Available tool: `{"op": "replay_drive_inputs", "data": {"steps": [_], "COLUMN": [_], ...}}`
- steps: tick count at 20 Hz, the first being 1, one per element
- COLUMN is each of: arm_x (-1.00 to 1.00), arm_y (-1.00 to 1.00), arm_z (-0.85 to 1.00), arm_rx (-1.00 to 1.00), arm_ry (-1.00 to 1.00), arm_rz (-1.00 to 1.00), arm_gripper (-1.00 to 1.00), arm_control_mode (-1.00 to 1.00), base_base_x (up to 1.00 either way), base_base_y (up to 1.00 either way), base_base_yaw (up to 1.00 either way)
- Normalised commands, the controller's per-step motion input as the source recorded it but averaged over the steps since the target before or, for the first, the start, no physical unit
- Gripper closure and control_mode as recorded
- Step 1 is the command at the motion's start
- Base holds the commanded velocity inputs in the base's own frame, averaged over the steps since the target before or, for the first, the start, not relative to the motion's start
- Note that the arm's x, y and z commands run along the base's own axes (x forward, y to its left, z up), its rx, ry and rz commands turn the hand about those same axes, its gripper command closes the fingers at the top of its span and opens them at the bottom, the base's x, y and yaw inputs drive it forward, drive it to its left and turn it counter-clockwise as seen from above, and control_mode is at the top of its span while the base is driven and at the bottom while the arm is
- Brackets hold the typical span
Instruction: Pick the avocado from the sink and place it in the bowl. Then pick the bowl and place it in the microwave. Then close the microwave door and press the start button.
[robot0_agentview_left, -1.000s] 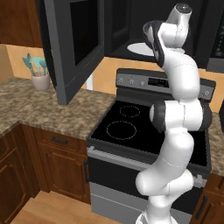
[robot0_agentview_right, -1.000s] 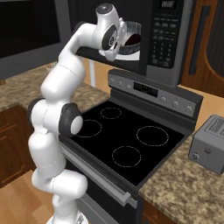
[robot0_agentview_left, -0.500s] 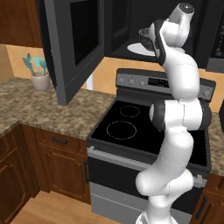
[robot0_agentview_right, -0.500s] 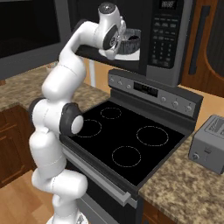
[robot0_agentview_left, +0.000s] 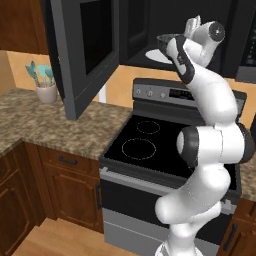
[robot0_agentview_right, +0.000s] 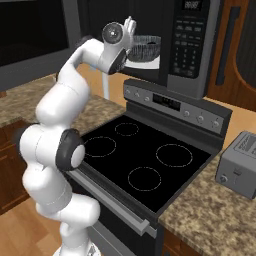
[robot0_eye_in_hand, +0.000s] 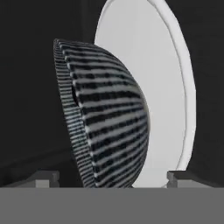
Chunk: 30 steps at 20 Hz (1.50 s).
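Up across the top of the left base frame, the microwave (robot0_agentview_left: 150, 30) gapes wide, and its microwave door (robot0_agentview_left: 85, 52) hangs swung out to the left, dark window facing us, reaching down over the granite counter (robot0_agentview_left: 55, 122). Below, centre frame, sits the black-topped stove (robot0_agentview_left: 155, 145) with its ringed burners, and the white arm rises from the lower right and bends up to the cavity mouth. Over in the right base view the same cavity shows at top centre, control strip (robot0_agentview_right: 192, 40) to its right, and a grey toaster (robot0_agentview_right: 240, 165) at the right edge. Inside, the white turntable plate (robot0_eye_in_hand: 166, 87) stands tall in the rolled hand view, running from top centre down the right. Now the bowl (robot0_agentview_right: 142, 47): streaked dark sides, resting inside the microwave on that plate, filling the middle of the hand frame. The gripper (robot0_agentview_right: 131, 27) has its fingers open and off the bowl's rim. Smallest of all, a cup of teal utensils (robot0_agentview_left: 45, 82) at mid-left on the counter.
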Motion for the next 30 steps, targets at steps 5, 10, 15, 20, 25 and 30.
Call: {"op": "replay_drive_inputs", "data": {"steps": [5, 10, 15, 20, 25, 30], "arm_x": [-0.98, -1.0, -1.0, -1.0, -0.96, -0.78], "arm_y": [0.05, 0.1, 0.37, 0.56, 0.61, 0.62], "arm_z": [0.55, 0.1, 0.13, 0.04, 0.27, 0.17], "arm_rx": [-0.01, 0.0, 0.0, 0.0, 0.0, 0.0], "arm_ry": [-0.19, -0.19, -0.04, 0.0, 0.13, 0.23], "arm_rz": [0.0, 0.01, 0.0, 0.0, 0.0, 0.0], "arm_gripper": [-1.0, -1.0, -1.0, -1.0, -1.0, -1.0], "arm_control_mode": [-1.0, -1.0, -1.0, -1.0, -1.0, -1.0], "base_base_x": [0.0, 0.0, 0.0, 0.0, 0.0, 0.0], "base_base_y": [0.0, 0.0, 0.0, 0.0, 0.0, 0.0], "base_base_yaw": [0.0, 0.0, 0.0, 0.0, 0.0, 0.0]}}
